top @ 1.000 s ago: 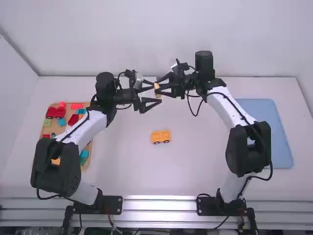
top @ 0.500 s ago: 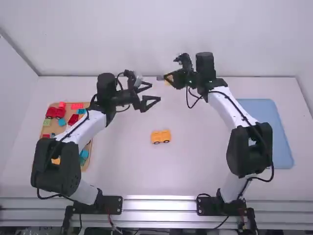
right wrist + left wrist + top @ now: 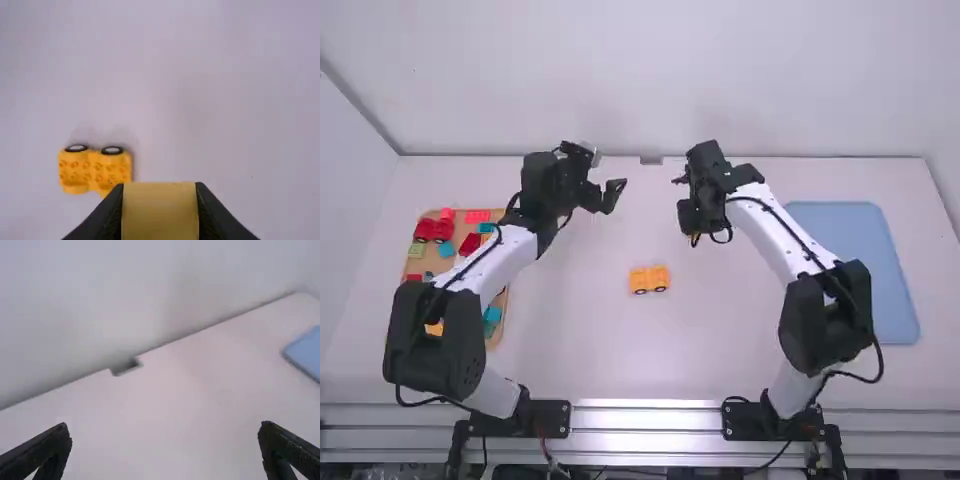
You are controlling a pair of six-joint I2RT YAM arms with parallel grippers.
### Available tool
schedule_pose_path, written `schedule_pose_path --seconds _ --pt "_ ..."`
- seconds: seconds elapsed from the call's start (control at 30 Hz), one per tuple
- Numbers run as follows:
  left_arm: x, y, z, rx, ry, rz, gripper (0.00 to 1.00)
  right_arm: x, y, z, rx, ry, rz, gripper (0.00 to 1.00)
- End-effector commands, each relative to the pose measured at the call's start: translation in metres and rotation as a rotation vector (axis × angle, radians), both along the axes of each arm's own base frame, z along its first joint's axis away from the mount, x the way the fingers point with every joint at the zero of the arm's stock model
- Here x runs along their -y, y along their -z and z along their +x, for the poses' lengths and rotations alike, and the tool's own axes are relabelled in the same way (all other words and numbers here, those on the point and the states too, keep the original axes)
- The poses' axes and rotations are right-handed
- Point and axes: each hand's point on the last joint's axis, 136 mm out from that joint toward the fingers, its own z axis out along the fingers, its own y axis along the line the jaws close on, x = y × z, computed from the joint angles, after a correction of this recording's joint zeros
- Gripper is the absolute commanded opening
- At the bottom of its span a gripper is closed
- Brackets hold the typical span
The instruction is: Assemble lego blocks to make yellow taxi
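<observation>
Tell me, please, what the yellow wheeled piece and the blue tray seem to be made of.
The yellow wheeled piece looks like smooth moulded plastic, judging by its round studs and even colour. The blue tray is probably matt plastic, its flat colour showing no bright glints, though coated board could look alike.

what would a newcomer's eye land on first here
The yellow block clamped in the right gripper, large at the right wrist view's bottom edge. Next, the yellow wheeled base mid-table, then the colourful tray of blocks at the high view's left.
</observation>
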Motion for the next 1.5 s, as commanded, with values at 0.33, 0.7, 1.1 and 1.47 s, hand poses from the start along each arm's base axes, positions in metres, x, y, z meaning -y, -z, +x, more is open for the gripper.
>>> schedule_pose_path --seconds 0.33,0.7,1.1,1.47 --pt "-0.011 -0.026 0.005 0.105 -0.072 0.039 0.99 0.039 0.103 -0.014 -0.257 0.472 -0.052 0.1" --pt "-0.011 -0.026 0.005 0.102 -0.072 0.039 0.99 0.041 0.117 -0.024 -0.446 1.171 0.138 0.0" --pt "-0.012 -0.021 0.004 0.084 -0.071 0.046 0.99 0.029 0.147 -0.025 -0.421 1.399 0.233 0.0" --pt "-0.012 -0.021 0.004 0.082 -0.071 0.043 0.99 0.038 0.146 -0.037 -0.497 1.454 0.209 0.0"
